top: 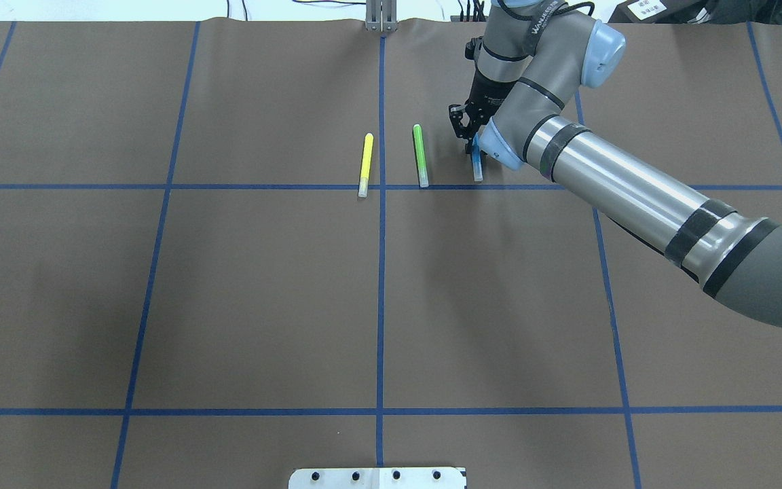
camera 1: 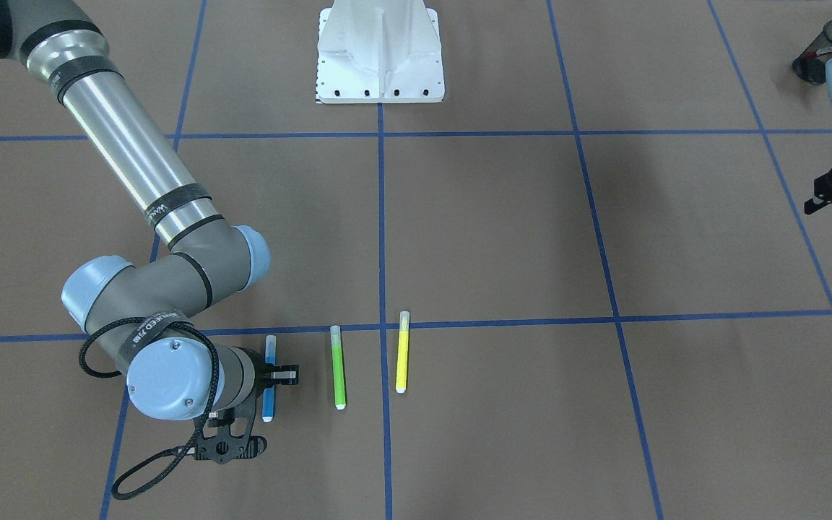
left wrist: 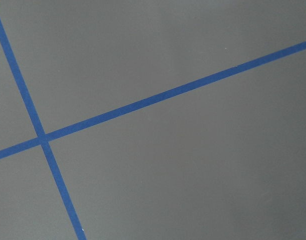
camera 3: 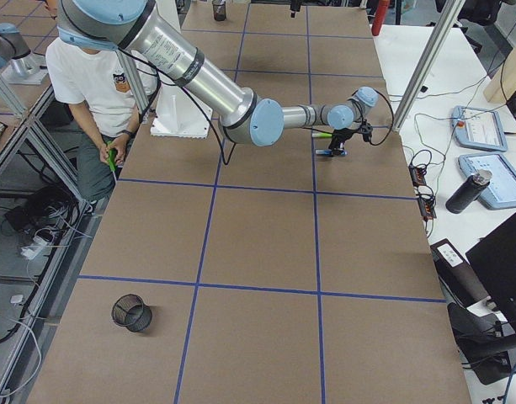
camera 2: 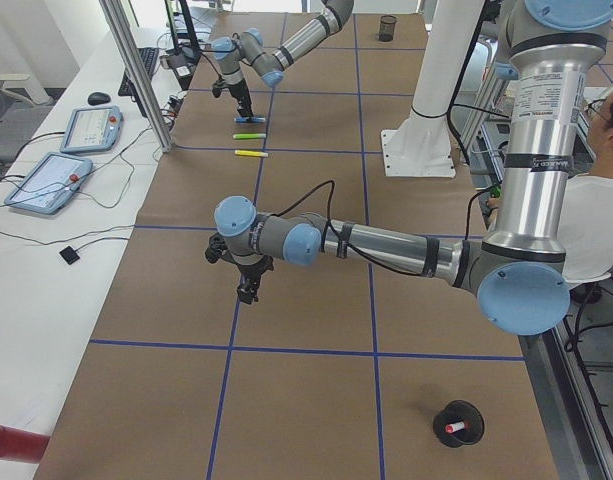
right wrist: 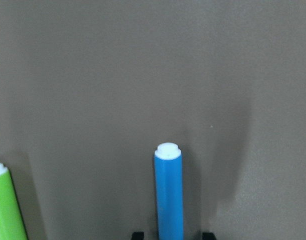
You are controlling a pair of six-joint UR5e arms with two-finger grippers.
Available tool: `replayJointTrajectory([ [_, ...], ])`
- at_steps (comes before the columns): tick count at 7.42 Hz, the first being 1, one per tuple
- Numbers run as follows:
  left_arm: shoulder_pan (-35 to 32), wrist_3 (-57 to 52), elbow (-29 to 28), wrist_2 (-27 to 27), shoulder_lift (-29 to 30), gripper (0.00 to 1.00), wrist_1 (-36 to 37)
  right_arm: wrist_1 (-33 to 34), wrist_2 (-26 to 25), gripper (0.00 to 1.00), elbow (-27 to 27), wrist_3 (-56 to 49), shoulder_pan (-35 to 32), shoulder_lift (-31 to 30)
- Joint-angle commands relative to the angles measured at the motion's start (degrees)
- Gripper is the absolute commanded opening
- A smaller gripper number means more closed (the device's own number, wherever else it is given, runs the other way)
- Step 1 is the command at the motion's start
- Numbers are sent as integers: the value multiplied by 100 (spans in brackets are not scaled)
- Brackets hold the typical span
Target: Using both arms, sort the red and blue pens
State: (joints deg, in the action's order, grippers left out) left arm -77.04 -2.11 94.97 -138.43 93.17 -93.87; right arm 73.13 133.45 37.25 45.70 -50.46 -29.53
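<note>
ROBOT SORTS PENS: The right arm (camera 1: 134,166) stretches to the far side of the desk (camera 1: 503,238) from its base. The right end effector (camera 1: 271,378) is lowered over the blue pen (camera 1: 270,352), fingers (right wrist: 138,234) partly open with a gap on each side of the barrel. The blue pen lies flat on the desk, parallel to the green pen (camera 1: 339,368) near it and the yellow pen (camera 1: 402,354) beyond, all 3 by a blue tape line (camera 1: 503,318). The red pen (camera 2: 452,428) stands in a black cup (camera 2: 471,415) near the desk's left end. The left end effector (camera 2: 248,285) hangs over the desk, well apart from the pens. It is wide open.
</note>
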Motion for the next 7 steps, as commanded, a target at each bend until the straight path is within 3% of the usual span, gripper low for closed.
replayJointTrajectory([
  [1, -48, 0, 4, -18, 0, 100, 0, 0, -3, 35, -7, 0, 10, 0],
  [4, -75, -9, 30, -18, 0, 100, 0, 0, -3, 0, -16, 0, 10, 9],
  [7, -75, -9, 39, -18, 0, 100, 9, 8, -38, 0, 45, 35, -104, 158],
])
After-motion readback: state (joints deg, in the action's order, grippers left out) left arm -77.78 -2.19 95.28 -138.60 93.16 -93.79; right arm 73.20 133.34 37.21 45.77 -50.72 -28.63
